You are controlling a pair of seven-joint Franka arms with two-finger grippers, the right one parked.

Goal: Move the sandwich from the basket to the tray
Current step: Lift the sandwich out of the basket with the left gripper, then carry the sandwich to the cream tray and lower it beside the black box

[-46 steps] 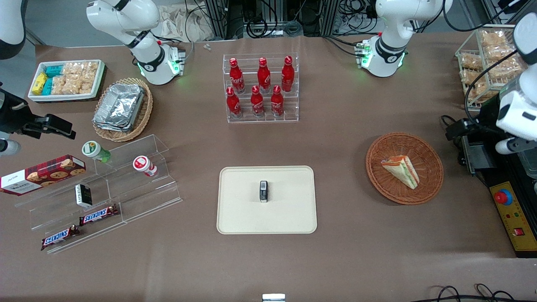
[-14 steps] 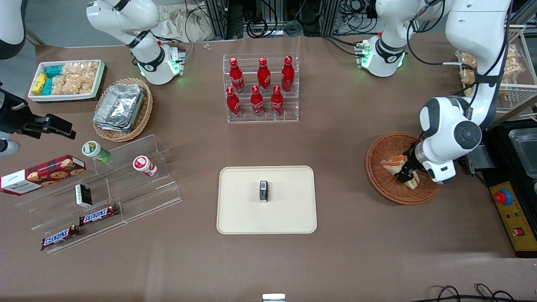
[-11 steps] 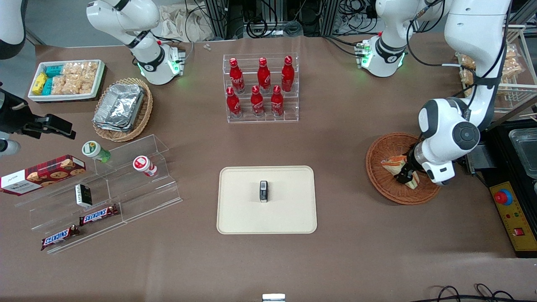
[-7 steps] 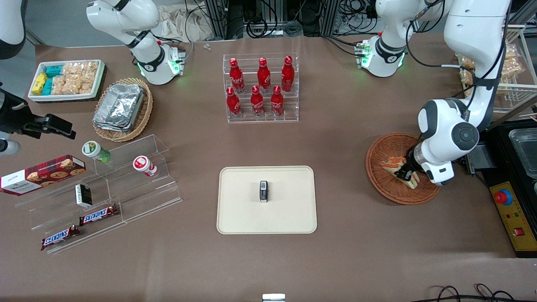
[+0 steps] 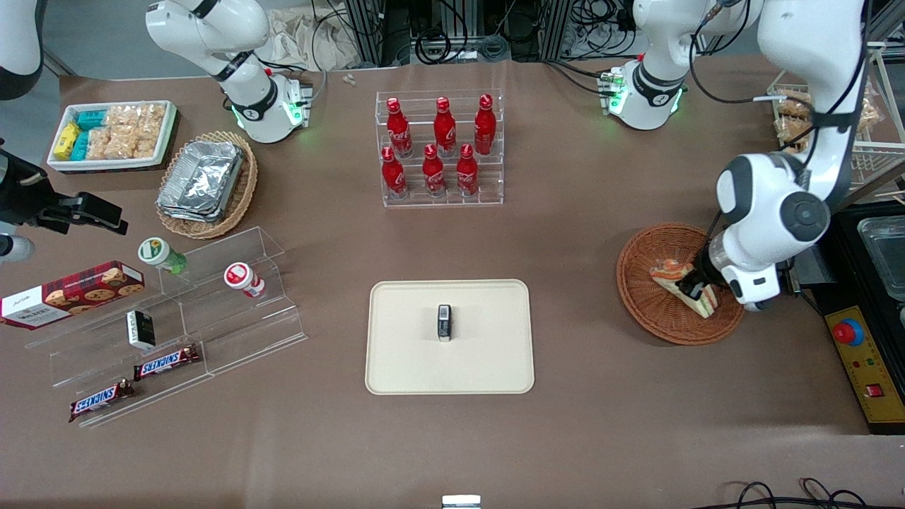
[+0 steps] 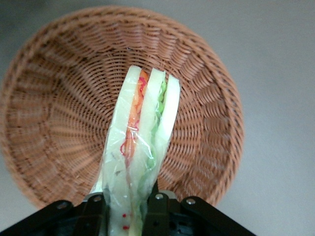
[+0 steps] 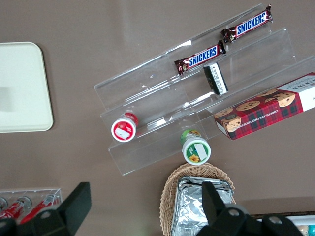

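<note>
The sandwich (image 5: 680,285) (image 6: 142,142), a wrapped wedge of white bread with orange and green layers, hangs just above the bowl of the reddish-brown wicker basket (image 5: 647,311) (image 6: 54,113). My gripper (image 5: 696,290) (image 6: 125,209) is shut on its broad end, with the black fingers (image 6: 158,209) pressed against both bread faces and the point sticking out over the basket. The cream tray (image 5: 410,367) (image 7: 19,93) lies at mid-table, toward the parked arm's end from the basket, with a small dark box (image 5: 444,322) standing on it.
An acrylic rack of red bottles (image 5: 440,148) stands farther from the front camera than the tray. A black control box with a red button (image 5: 852,336) sits beside the basket. Clear acrylic steps with Snickers bars (image 5: 166,362) and a cookie box (image 5: 71,293) lie toward the parked arm's end.
The gripper came down into the basket, shut on the sandwich and has lifted it slightly, tilting it up off the wicker. The wrist has shifted a little toward the working arm's end.
</note>
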